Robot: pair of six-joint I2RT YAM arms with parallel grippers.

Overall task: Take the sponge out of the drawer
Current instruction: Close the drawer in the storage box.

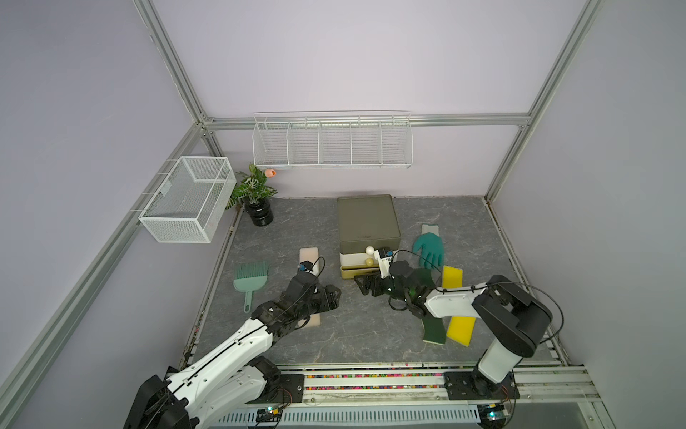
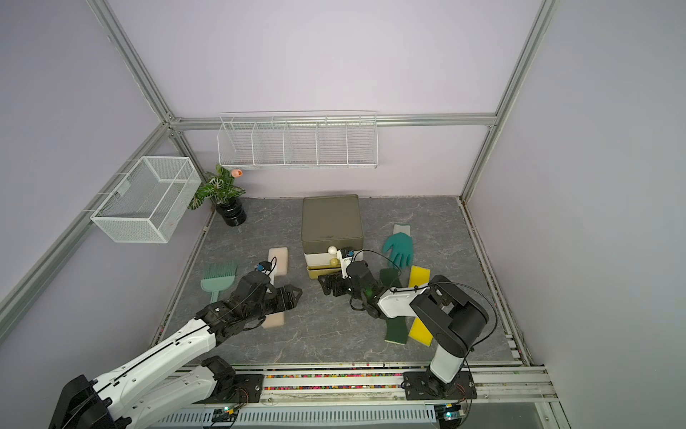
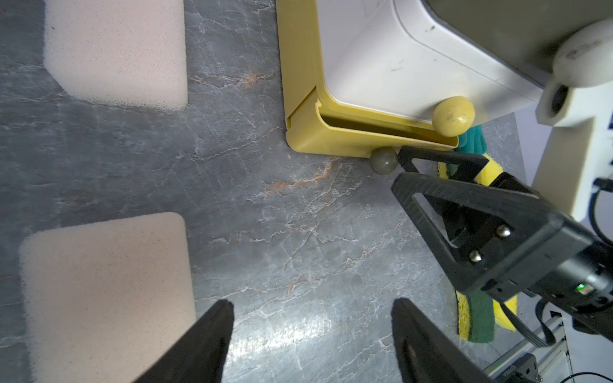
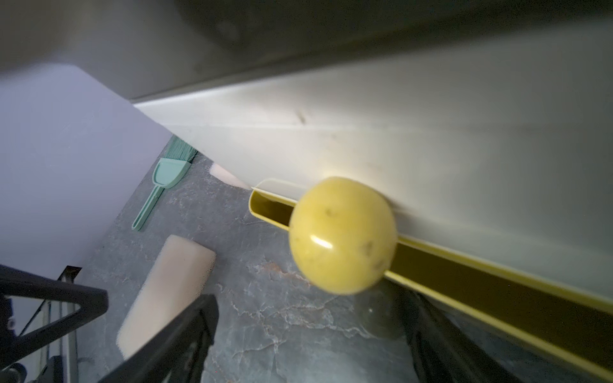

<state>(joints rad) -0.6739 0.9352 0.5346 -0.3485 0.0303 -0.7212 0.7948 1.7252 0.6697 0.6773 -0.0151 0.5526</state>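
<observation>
1. Drawer unit. The drawer unit stands on the table towards the back wall. It has three tiers: olive on top, white in the middle, yellow at the base. The bottom drawer is pulled out a small way, leaving a narrow dark slit behind its front. The slit shows nothing of the interior, so whether a sponge lies inside cannot be told.

2. Right pincer. The right pincer sits low in front of the bottom drawer with its jaws wide apart. The grey knob of that drawer is just beside the fingertips and is not clamped.

3. Left pincer. The left pincer hangs over bare table, well apart from the drawer unit. Its jaws stand apart with nothing between them.

4. Sponges in view. All lie on the table outside the drawers.
- Two pink sponges lie on the left arm's side.
- Yellow-and-green sponges lie partly beneath the right arm.

5. Other items. A teal glove lies beside the unit. A green brush lies near the table's left edge.
</observation>
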